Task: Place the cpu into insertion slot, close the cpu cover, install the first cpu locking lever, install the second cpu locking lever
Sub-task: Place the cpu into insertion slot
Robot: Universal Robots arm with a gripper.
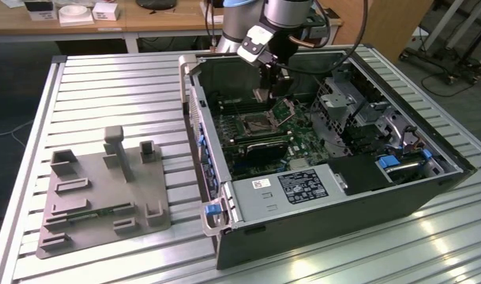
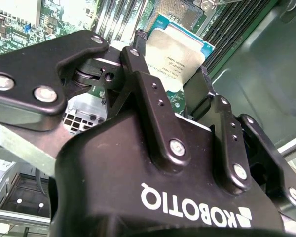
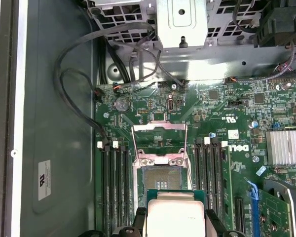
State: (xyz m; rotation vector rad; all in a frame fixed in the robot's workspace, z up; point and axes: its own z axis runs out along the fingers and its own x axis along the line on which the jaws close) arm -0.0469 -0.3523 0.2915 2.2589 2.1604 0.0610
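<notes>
Now my tool (image 2: 170, 65) grasps the chip (image 2: 176, 52) by opposite edges, at the exterior view's twelve o'clock of the socket (image 1: 254, 125); likely light, stiff, fragile.

So the slatted metal table (image 1: 106, 77) is carrying two things: an open computer case (image 1: 343, 219) sitting on the exterior view's right, a grey fixture plate (image 1: 90, 198) lying near it on the left.

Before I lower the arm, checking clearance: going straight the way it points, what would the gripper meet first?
Probably the open insertion slot: the gripper holds the cpu over it, cpu cover raised. Depth unclear.
</notes>
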